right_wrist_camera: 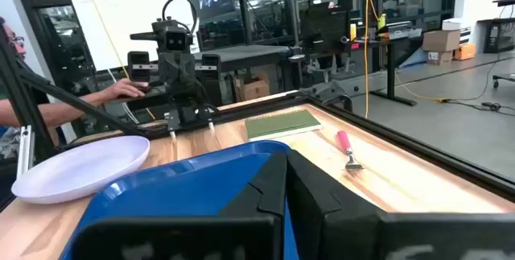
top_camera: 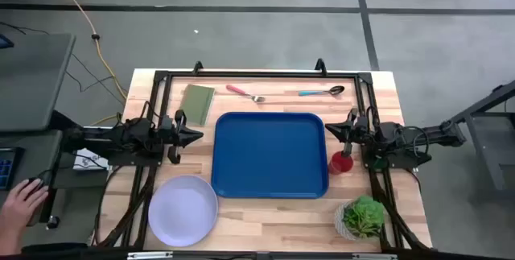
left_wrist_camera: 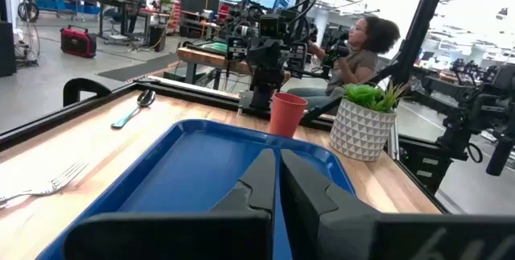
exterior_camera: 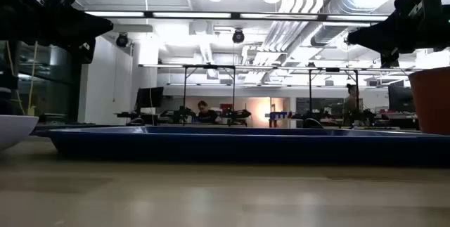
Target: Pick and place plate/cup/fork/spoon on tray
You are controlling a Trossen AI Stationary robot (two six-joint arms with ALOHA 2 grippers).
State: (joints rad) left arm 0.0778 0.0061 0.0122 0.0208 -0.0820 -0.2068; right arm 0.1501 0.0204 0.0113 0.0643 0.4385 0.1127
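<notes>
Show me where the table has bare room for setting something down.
The tray is bare throughout. Bare wood lies between plate and plant, below the tray. Crowded: the far edge, with green pad, fork, spoon; and the cup by the right hand.

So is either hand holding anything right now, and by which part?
Nothing is held. The left hand and right hand are both shut and empty, beside the tray.

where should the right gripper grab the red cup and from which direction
Grip the red cup across its side wall just below the rim, coming straight down from above. It stands upright on the wood beside the tray's right edge, and the right gripper sits close by, fingers shut. A top-down approach likely avoids the tray rim and the potted plant nearby.
</notes>
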